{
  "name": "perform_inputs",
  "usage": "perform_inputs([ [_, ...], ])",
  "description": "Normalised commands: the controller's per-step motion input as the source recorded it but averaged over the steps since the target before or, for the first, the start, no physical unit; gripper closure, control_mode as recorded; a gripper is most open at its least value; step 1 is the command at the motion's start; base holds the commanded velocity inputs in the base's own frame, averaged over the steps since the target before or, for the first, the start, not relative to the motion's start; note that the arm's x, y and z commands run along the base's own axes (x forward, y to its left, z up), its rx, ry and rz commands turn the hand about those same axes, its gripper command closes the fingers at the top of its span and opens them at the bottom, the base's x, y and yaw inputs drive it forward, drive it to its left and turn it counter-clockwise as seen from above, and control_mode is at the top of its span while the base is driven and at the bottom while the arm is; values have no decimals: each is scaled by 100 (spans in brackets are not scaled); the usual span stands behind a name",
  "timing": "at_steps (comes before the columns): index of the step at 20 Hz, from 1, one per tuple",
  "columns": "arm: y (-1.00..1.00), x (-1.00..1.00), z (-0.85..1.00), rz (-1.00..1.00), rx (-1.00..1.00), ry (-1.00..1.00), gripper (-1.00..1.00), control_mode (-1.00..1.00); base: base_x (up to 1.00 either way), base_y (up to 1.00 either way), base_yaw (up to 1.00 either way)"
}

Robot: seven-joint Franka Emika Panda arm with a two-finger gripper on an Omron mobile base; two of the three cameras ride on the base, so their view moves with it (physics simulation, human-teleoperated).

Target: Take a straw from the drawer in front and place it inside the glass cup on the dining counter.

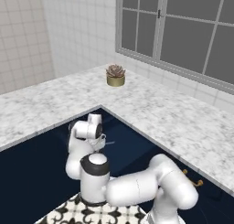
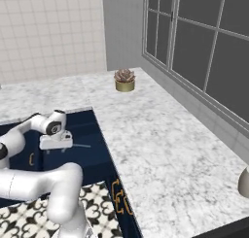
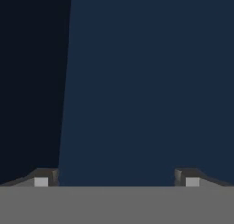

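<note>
The straw (image 2: 81, 145) lies as a thin pale line on the dark navy floor of the open drawer (image 2: 92, 157), just to the right of the robot's hand in the right base view; in the left base view it shows as a faint streak (image 1: 112, 142) beside the hand, too thin to tell whether it touches anything. The gripper (image 2: 56, 145) hangs low inside the drawer, pointing down, near the straw but apart from it. In the hand view the two dark finger tips (image 3: 45, 176) stand wide apart at the bottom, so the claw is open with nothing between them, and past them lies flat navy drawer surface (image 3: 146, 81) with a darker, nearly black band on the left.

Around the drawer opening runs the white-grey speckled marble counter (image 1: 173, 122), forming an L in both base views. On it, well back from the drawer, stands a small tan pot with a succulent (image 1: 115, 75), near the tiled wall and below the grey-framed window (image 1: 183, 31). Brass pulls (image 2: 120, 195) show on the navy cabinet fronts beside a patterned black-and-white floor (image 2: 29, 212)
</note>
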Motion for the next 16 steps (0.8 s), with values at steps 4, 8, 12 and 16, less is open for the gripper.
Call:
perform_inputs([
  [4,100,-91,-3,0,0,1,-100,-100,0,0,0],
  [8,45,-77,56,0,0,-20,-100,-100,0,0,0],
  [12,-39,1,60,0,-3,-36,-100,-100,0,0,0],
  [16,-34,59,5,0,-1,-29,-100,-100,0,0,0],
])
